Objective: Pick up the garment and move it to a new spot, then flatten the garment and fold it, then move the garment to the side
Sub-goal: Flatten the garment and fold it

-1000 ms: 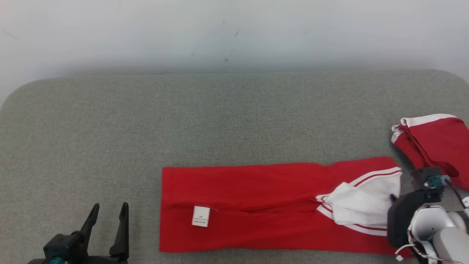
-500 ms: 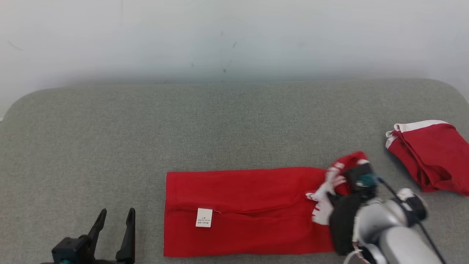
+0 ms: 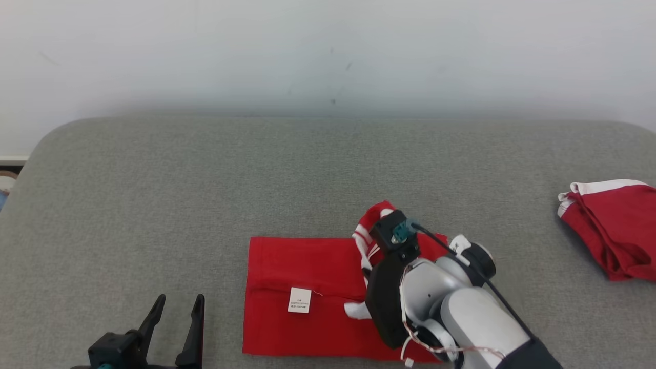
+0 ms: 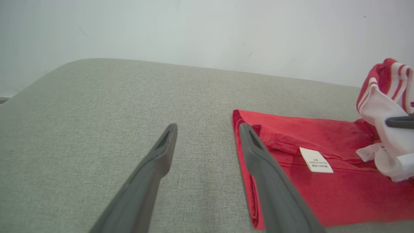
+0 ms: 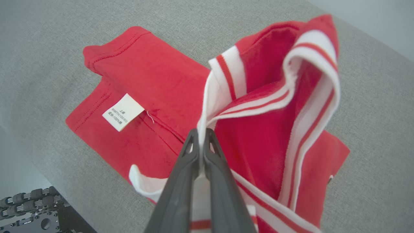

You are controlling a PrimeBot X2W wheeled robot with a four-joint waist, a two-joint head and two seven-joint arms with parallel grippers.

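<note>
While the right gripper (image 5: 201, 132) pinches its white-striped ribbed end, the soft red garment (image 3: 287, 259) lies lengthwise left-to-right on the grey woven surface (image 3: 205, 179); the left gripper (image 3: 180, 301) stands spread, empty.

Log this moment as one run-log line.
step: fold | right tool: shut on garment, striped end raised over flat part | left tool: open, empty, left of garment | second red garment: far right, apart
</note>
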